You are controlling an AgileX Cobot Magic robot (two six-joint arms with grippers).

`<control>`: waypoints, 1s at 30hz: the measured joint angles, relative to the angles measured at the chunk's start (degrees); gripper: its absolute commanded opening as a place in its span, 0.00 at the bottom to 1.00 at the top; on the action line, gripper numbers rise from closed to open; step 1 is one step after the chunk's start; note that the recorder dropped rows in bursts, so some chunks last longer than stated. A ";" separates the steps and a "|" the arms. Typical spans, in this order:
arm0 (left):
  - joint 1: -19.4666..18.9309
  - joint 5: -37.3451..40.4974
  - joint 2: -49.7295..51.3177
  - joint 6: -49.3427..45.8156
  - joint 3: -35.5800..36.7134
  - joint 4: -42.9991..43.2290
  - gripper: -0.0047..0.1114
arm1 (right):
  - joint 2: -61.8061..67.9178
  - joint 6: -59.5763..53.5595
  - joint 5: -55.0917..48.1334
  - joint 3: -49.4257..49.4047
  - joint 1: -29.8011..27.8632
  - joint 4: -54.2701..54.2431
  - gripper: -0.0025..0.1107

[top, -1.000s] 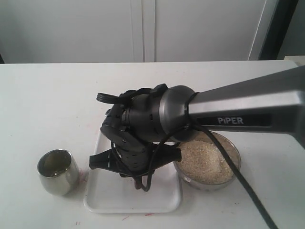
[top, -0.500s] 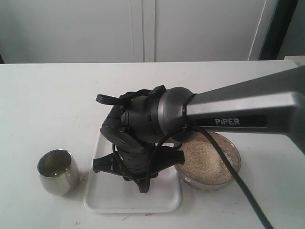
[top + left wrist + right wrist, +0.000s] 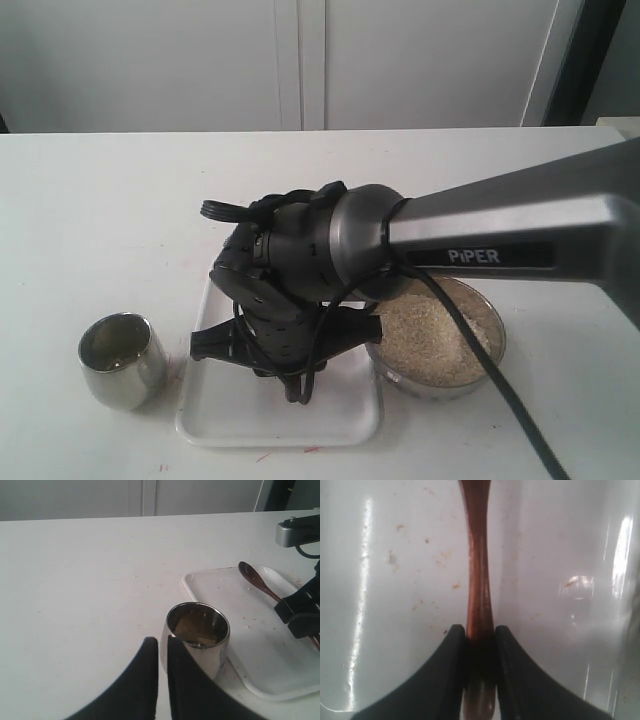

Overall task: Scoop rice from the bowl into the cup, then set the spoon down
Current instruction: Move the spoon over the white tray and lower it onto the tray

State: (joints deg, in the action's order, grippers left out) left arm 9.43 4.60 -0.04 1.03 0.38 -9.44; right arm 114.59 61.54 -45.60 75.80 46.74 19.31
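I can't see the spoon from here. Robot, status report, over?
Right tool shut on spoon, over white tray. Left tool shut, empty, near cup. Nothing in the way.

cup (image 3: 122, 360) left | tray (image 3: 340, 412) middle, spoon (image 3: 255, 580) on it | bowl (image 3: 497, 330) right

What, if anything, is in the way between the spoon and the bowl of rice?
Nothing visible. The right gripper is closed on the spoon by its handle over the white tray, and the bowl stands right beside that tray. Only the tray's low rim lies between them; the cup is on the tray's other side.
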 measured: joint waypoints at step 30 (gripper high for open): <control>0.00 0.00 0.00 0.00 0.00 0.00 0.16 | 0.00 -2.53 -0.61 0.00 0.00 -1.88 0.24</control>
State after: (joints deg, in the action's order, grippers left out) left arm 9.43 4.60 -0.04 1.03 0.38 -9.44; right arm 114.59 59.00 -46.21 75.80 46.74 17.43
